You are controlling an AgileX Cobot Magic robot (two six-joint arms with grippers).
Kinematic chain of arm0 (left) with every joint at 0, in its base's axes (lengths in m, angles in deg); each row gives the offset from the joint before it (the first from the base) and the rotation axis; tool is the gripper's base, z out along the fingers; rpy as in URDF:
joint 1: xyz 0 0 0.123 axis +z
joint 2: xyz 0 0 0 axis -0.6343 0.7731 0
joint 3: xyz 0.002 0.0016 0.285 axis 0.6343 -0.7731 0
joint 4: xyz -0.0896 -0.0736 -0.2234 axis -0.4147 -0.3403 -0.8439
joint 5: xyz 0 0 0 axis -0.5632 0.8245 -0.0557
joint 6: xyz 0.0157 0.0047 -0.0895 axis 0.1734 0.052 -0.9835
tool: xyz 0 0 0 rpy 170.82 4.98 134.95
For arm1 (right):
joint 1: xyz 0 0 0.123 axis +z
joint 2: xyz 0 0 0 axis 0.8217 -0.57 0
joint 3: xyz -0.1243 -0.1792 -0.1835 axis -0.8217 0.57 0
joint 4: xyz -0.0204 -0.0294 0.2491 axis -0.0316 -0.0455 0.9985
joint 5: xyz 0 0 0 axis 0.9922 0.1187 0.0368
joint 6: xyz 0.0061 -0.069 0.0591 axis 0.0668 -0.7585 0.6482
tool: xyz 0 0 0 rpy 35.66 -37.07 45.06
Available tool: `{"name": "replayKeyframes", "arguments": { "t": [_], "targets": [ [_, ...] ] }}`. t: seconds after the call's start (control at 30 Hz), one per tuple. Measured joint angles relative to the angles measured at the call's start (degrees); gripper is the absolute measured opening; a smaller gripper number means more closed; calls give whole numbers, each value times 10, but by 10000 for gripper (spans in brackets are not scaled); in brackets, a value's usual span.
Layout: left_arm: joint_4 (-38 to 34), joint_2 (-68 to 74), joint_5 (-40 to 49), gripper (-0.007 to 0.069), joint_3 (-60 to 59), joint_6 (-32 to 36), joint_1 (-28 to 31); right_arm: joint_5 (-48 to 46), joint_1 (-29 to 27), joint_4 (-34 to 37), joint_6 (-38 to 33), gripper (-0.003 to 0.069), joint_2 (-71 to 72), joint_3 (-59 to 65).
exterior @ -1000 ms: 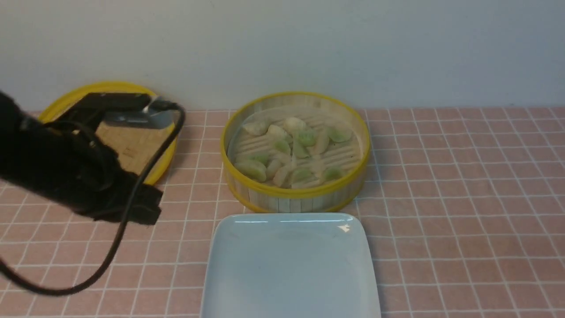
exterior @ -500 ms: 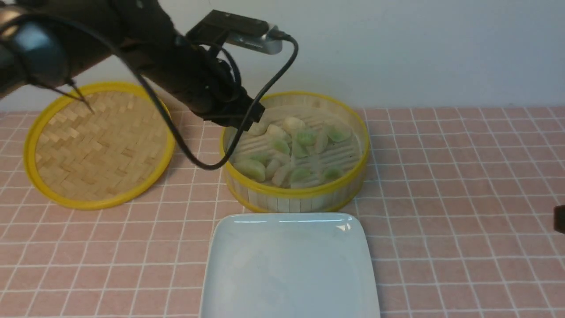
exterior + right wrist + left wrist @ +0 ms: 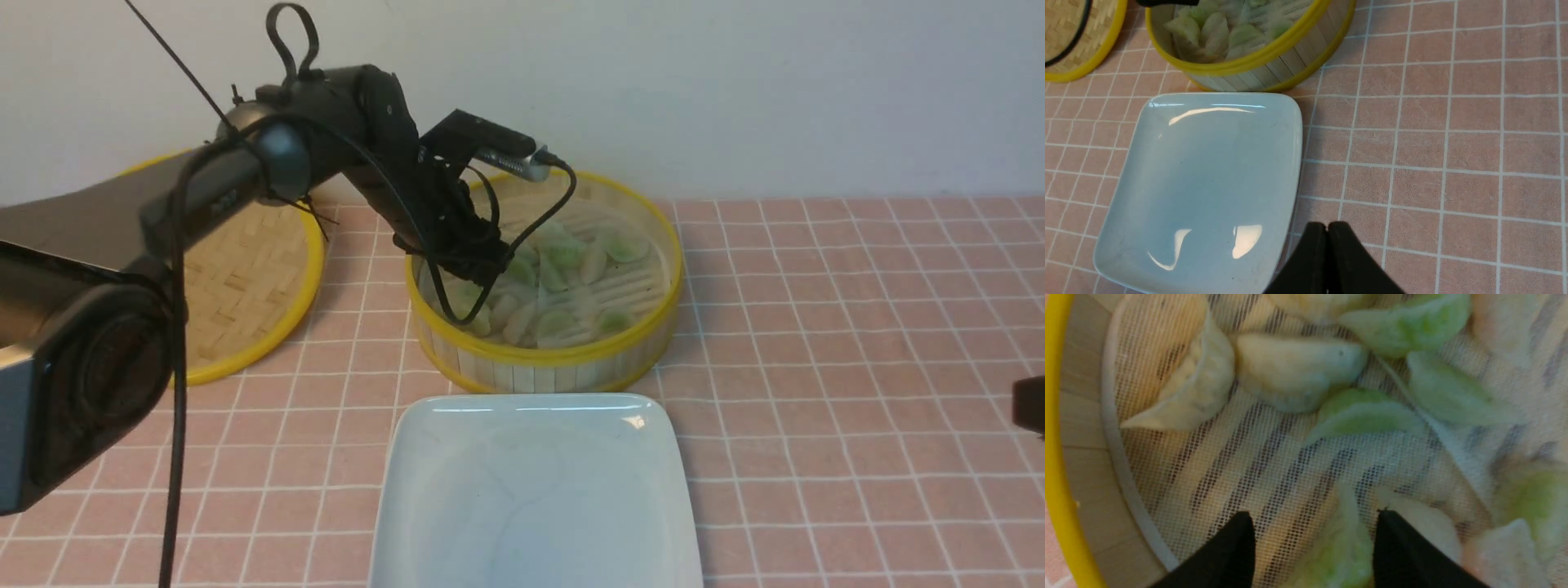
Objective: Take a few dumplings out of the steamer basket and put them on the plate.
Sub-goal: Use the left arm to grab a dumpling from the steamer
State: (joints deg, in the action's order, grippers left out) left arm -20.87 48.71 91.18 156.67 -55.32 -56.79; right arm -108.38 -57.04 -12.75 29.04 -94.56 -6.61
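Seemingly the first pick: left claw (image 3: 1314,517), jaws wide, straddles a pale-green pleated dumpling (image 3: 1341,549) in the round yellow-rimmed bamboo steamer basket (image 3: 563,359). Next comes a gentle close and lift; right claw (image 3: 1327,225) is pinched shut, empty.

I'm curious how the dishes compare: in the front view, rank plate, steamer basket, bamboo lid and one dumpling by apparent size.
Plate: largest, though nearest the camera and cropped.
Steamer basket and lid: unsure, the left arm hides part of the lid.
A dumpling: smallest by far.
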Motion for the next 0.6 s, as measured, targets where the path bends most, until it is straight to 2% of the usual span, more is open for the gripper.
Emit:
{"name": "replayKeyframes", "arguments": {
  "t": [0.23, 0.33, 0.37, 0.4, 0.43, 0.6],
  "targets": [
    [6, 15, 3, 349, 3, 1, -1, 0, 0, 7, 0, -15, 0, 0],
    [-2, 20, 6, 274, 6, 1, -2, 0, 0, 8, 0, -15, 0, 0],
    [-5, 21, 7, 213, 6, -1, -3, 0, 0, 9, 0, -15, 0, 0],
    [-5, 21, 7, 203, 6, -2, -3, 0, 0, 9, 0, -15, 0, 0],
    [-7, 21, 11, 125, 10, -10, -5, 0, 0, 10, 0, -15, 0, 0],
    [11, 20, 76, 106, 51, -37, -5, -2, 0, 12, 0, -15, 0, 0]
  ]
}}
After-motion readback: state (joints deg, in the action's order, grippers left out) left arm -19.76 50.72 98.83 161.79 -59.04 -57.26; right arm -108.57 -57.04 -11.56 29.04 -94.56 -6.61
